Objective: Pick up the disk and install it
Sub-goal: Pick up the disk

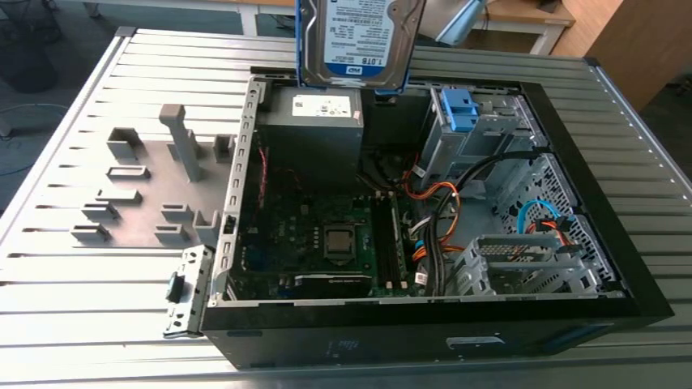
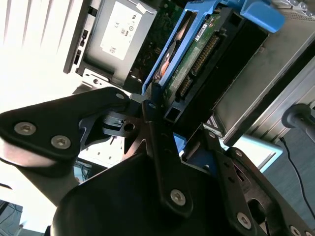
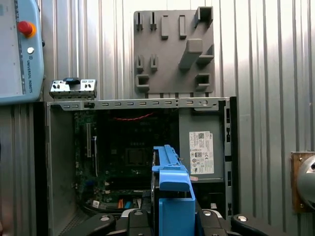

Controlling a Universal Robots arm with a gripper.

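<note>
Since disk (image 1: 357, 40) looks a rigid metal slab w/ some heft, prob. shock-sensitive, the best hold is across its blue frame edges, not the label or circuit side. Claw (image 2: 174, 123) is clamped on it, fingers either side of the frame's end. Exterior view: disk hangs upright at top centre, above open PC case (image 1: 378, 340).

Exterior view: high, slanting down on the open computer case (image 1: 433, 336)
First wrist view: straight down into it
Second wrist view: close — along the disk (image 2: 194, 64)
Shared: grey stickered box (image 1: 311, 134)
</note>
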